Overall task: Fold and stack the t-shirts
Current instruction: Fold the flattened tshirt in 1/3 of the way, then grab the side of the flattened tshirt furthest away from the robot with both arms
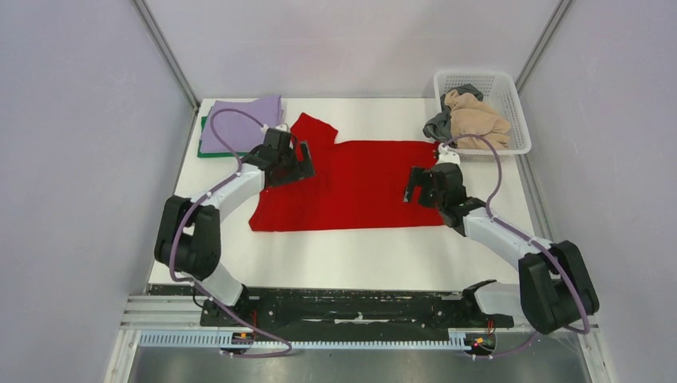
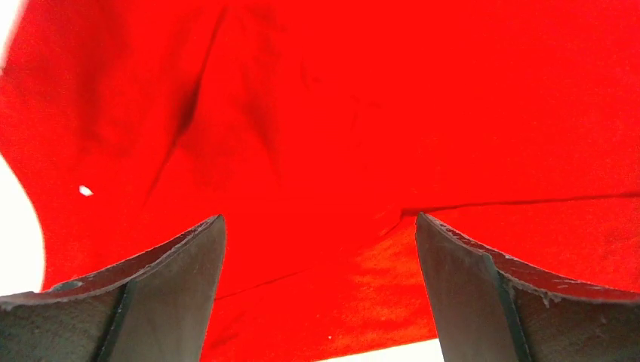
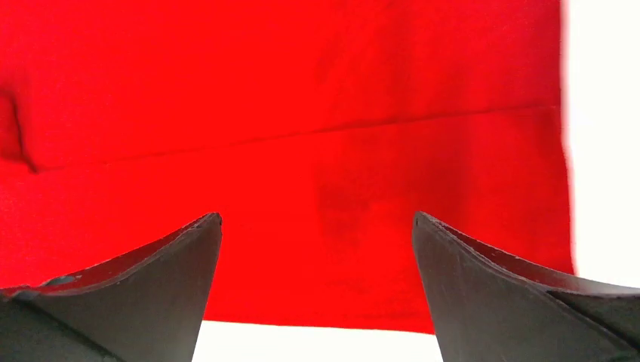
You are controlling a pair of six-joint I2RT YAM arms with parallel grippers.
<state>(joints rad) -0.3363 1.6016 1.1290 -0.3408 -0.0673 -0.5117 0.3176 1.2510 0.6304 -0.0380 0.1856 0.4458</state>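
A bright red t-shirt (image 1: 351, 183) lies spread on the white table, one sleeve sticking out at its far left. My left gripper (image 1: 303, 163) is open over the shirt's left part; its wrist view shows red cloth (image 2: 324, 136) with seams between the spread fingers (image 2: 173, 279). My right gripper (image 1: 413, 190) is open over the shirt's right edge; its wrist view shows the red cloth (image 3: 302, 121) and a seam between the fingers (image 3: 483, 286). A folded pale lilac shirt (image 1: 239, 124) lies on a folded green one (image 1: 209, 150) at the far left.
A white lattice basket (image 1: 511, 120) at the far right corner holds beige (image 1: 475, 118) and grey (image 1: 439, 124) clothes. Bare white table (image 1: 343, 255) shows in front of the red shirt. Grey walls close in the table on three sides.
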